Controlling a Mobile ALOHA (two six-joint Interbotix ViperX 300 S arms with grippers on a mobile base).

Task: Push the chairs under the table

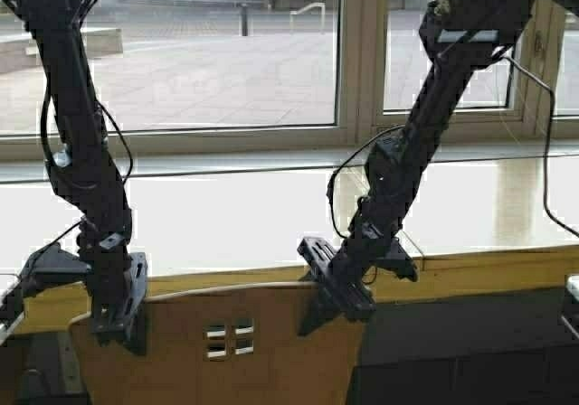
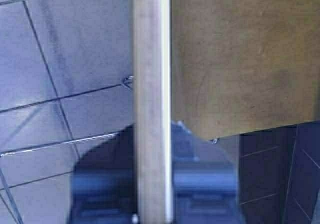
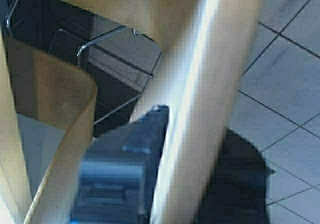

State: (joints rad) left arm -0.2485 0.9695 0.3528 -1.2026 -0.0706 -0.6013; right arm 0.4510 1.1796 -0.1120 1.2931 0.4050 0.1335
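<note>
Chair (image 1: 226, 351), near centre, its backrest close against the table (image 1: 271, 215) front edge. Left gripper (image 1: 118, 319) and right gripper (image 1: 339, 301) straddle the backrest's top rim, clamped. Push evenly with both arms, keeping the chair square.

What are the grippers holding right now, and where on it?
Both grip the chair by its backrest's top edge: left gripper at the left corner, right gripper at the right corner.

Chair (image 1: 226, 346) backrest right against table (image 1: 470, 269) front edge; tabletop beyond bare; open floor (image 2: 60, 59) beside chair.
</note>
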